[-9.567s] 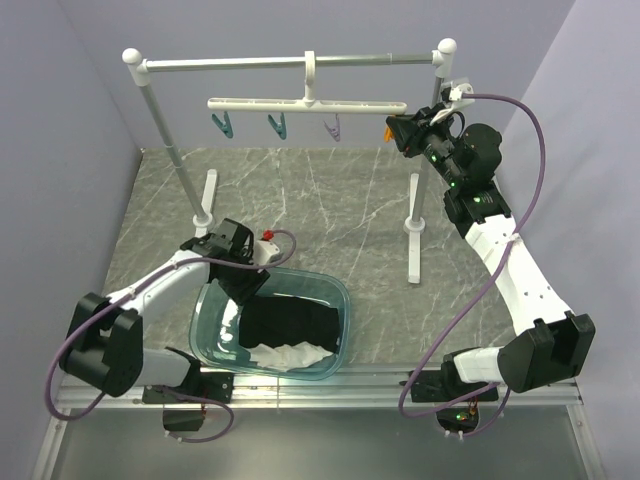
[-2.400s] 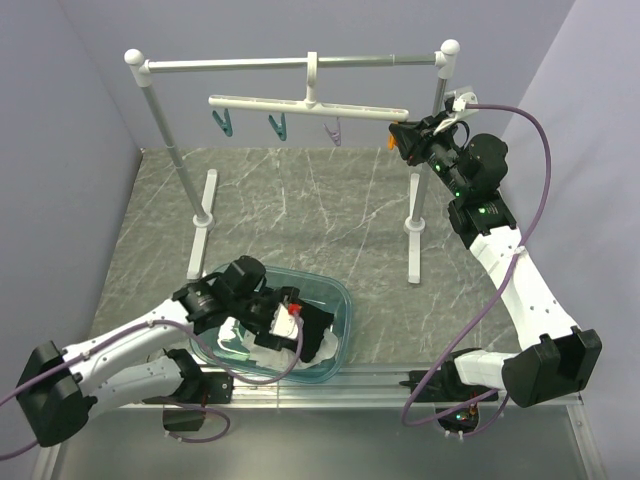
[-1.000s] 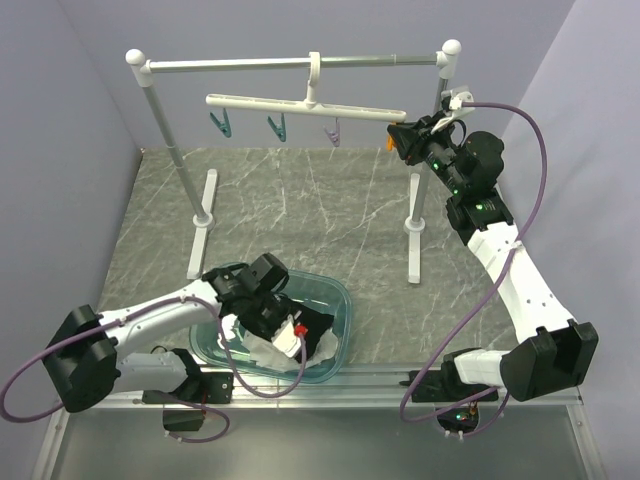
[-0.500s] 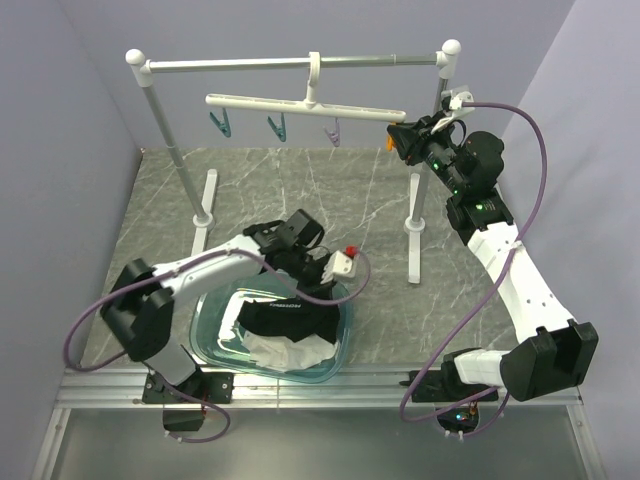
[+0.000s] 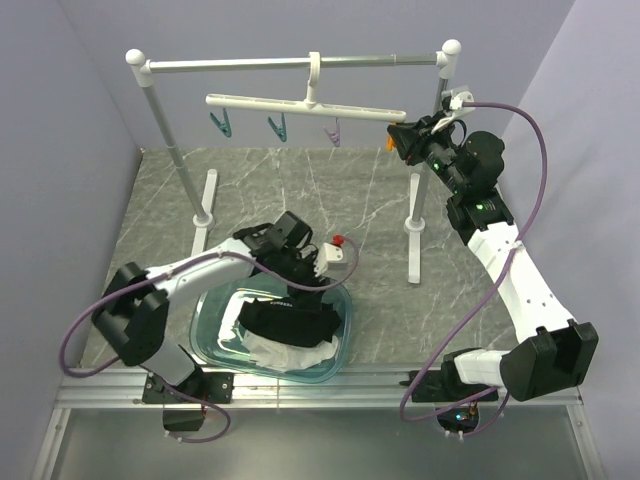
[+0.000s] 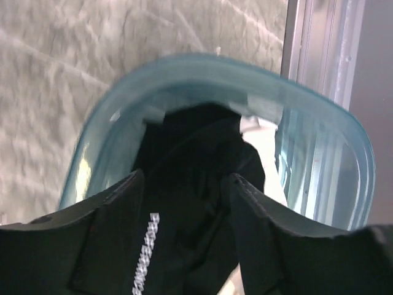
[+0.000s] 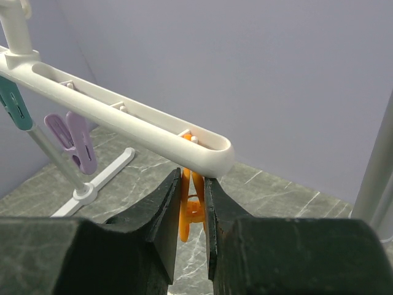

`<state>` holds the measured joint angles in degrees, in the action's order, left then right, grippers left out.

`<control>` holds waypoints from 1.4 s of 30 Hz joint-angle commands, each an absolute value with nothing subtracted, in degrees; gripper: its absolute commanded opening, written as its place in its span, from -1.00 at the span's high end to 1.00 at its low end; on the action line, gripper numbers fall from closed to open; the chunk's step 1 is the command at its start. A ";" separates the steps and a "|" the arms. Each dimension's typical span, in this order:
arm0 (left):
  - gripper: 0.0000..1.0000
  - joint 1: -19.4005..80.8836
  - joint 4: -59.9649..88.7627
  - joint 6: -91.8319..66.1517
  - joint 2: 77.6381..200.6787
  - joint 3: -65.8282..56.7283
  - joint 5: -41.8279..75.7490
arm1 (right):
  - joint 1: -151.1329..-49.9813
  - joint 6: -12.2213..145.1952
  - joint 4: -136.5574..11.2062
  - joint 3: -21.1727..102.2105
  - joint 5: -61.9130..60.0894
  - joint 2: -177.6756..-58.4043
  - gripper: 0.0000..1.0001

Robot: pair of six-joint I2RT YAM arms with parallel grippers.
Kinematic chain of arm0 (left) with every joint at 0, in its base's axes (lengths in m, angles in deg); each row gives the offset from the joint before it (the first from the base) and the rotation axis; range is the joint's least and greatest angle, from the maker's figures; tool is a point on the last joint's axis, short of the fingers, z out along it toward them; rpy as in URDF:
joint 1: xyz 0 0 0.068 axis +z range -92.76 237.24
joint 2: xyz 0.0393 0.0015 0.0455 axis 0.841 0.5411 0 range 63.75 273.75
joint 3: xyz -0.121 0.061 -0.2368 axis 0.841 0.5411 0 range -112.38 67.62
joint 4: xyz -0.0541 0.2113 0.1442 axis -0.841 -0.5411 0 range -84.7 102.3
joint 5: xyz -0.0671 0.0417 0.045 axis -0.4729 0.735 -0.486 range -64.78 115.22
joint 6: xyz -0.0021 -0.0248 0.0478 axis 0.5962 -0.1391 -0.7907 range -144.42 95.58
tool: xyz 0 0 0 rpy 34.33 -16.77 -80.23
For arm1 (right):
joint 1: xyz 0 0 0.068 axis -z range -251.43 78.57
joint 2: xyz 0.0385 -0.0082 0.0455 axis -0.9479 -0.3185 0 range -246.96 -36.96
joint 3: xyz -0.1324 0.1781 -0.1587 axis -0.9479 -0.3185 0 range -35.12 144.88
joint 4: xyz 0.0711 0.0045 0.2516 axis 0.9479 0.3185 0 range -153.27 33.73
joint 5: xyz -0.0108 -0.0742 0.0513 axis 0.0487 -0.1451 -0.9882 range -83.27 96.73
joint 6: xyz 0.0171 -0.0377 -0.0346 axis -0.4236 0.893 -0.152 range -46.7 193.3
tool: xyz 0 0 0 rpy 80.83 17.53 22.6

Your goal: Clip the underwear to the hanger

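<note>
Marble tabletop [image 5: 330,200]; only wrist view shows orange peg [image 7: 191,206] pinched.

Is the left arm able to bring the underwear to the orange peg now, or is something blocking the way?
Not yet. The left gripper is open above the underwear in the tub; open table lies between. But the right gripper squeezes the orange peg, crowding it.

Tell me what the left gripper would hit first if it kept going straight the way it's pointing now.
Probably the black fabric underwear lying below the left gripper fingers, then the translucent teal plastic tub beyond. Depth is hard to judge.
</note>
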<state>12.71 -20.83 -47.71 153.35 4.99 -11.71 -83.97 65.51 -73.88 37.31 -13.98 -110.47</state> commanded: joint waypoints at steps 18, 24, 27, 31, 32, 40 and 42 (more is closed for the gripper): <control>-0.77 2.94 4.46 -63.52 125.10 35.36 -5.12 | -83.38 65.57 -73.47 39.68 -14.72 -111.23 1.00; -0.84 -0.41 10.35 -63.18 129.40 36.42 -0.80 | -83.47 64.86 -73.20 40.21 -14.54 -111.84 1.00; -0.85 -1.12 12.73 -64.23 132.21 37.03 1.14 | -83.38 65.04 -72.68 40.73 -14.45 -112.02 1.00; -0.75 -1.21 14.93 -65.47 132.84 37.39 0.52 | -83.38 65.65 -72.32 40.91 -14.36 -111.84 1.00; -0.66 -1.21 14.67 -65.46 132.66 37.30 -0.69 | -83.47 65.66 -72.32 40.91 -14.28 -111.84 1.00; 0.86 -1.29 9.84 -61.42 133.88 32.64 -5.98 | -83.47 65.21 -73.03 40.47 -14.36 -111.84 1.00; 0.99 -1.29 8.09 -61.16 134.50 31.50 -5.37 | -83.38 65.22 -73.03 40.56 -14.36 -111.84 1.00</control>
